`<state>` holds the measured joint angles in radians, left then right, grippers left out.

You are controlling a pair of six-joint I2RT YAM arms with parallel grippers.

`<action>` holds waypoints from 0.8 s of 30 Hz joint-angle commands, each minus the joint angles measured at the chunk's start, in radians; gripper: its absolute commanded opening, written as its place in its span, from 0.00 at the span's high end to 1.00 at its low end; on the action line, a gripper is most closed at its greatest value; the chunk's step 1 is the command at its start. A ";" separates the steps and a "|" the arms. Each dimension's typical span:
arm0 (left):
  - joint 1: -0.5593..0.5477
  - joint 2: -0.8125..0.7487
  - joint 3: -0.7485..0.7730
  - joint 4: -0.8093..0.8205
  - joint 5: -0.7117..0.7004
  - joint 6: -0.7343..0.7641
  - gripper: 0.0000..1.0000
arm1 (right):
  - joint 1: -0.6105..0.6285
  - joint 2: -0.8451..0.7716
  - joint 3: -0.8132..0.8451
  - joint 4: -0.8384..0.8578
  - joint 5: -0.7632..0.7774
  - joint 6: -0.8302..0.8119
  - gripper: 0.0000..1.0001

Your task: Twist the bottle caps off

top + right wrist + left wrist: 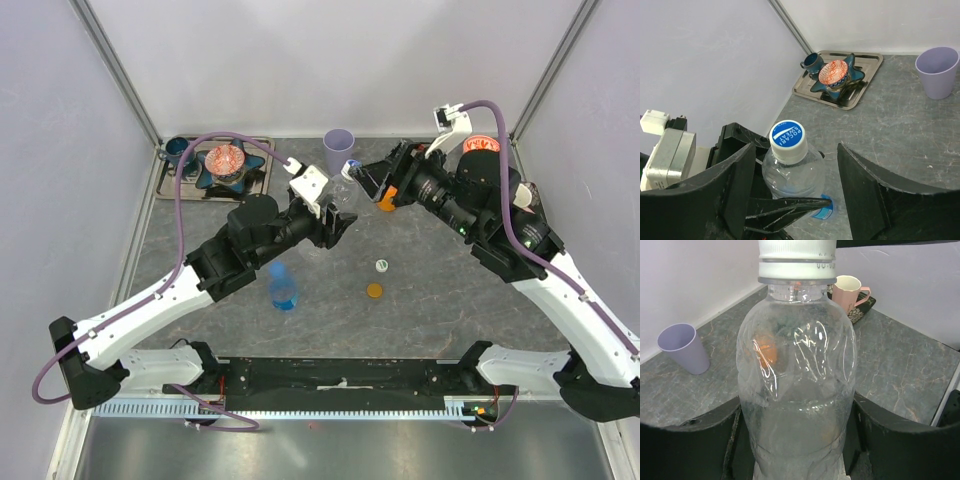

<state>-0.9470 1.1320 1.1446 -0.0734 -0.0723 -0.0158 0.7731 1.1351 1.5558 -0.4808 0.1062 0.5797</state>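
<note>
My left gripper (335, 222) (797, 440) is shut on the lower body of a clear bottle (795, 375) (792, 175) with a blue label. Its white cap with a blue top (788, 140) (351, 168) is on the neck. My right gripper (795, 165) (363, 176) is open around that cap, one finger on each side, with a gap to both. A blue bottle (283, 285) stands near the left arm. An orange bottle (387, 201) is partly hidden under the right arm. An orange cap (374, 291) and a white-and-green cap (382, 265) lie loose on the table.
A lilac cup (338, 150) (938, 71) (684, 347) stands at the back centre. A metal tray (258, 185) (870, 67) at the back left holds a blue star-shaped dish (834, 75) and a dark blue mug (811, 61). A pink mug (850, 291) stands behind the bottle.
</note>
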 commanded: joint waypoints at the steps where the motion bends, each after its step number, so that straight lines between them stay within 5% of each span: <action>1: -0.012 -0.001 0.003 0.050 -0.047 0.056 0.55 | 0.003 0.012 -0.002 0.054 0.032 0.014 0.29; 18: -0.019 0.006 -0.003 0.050 -0.043 0.060 0.55 | 0.002 0.054 -0.022 0.096 0.024 0.009 0.45; 24: -0.019 0.006 -0.006 0.050 -0.040 0.062 0.55 | 0.003 0.051 -0.042 0.105 0.026 0.009 0.61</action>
<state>-0.9577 1.1423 1.1378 -0.0742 -0.1040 0.0048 0.7769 1.1885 1.5307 -0.4110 0.1108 0.5907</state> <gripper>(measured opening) 0.621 0.451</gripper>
